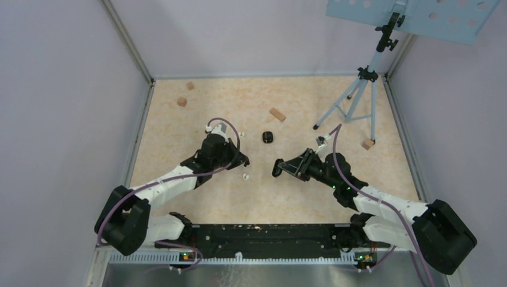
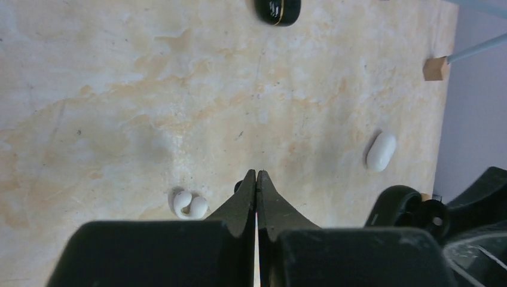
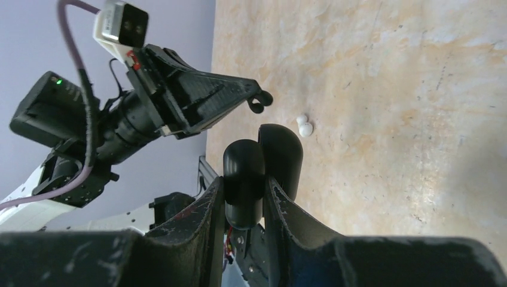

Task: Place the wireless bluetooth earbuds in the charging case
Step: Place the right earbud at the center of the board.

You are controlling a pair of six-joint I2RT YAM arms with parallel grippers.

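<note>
We see the left gripper [image 2: 256,174] low over the bench [image 1: 311,101] with its fingers pressed together. In the right wrist view a small black hooked piece shows at their very tip, and we take it to be a black earbud [image 3: 263,100] nipped there. The right gripper [image 3: 242,182] has its fingers closed on the charging case [image 3: 281,156], a black two-lobed shell that looks hinged open to us. It is held off the bench, facing the left arm, near it but apart.

A white earbud [image 2: 190,205] lies on the bench just beside the left fingers. A white case [image 2: 381,151] sits farther off on the other side, and a second black case [image 2: 277,9], closed, lies ahead of them. We cannot find the other buds in these views.

We judge the buds very light, hard and glossy, so a pinch on a rounded lobe would likely squirt one out. The thin curved bridge between the two lobes is the better hold, taken squarely and lightly. So small a piece can also twist in the fingers, and it must meet its well the right way round. The case is a smooth, light pebble too. Held across one half, it leaves the wells free, but it may pivot under a push. The seating should therefore be gentle and straight into the well.
</note>
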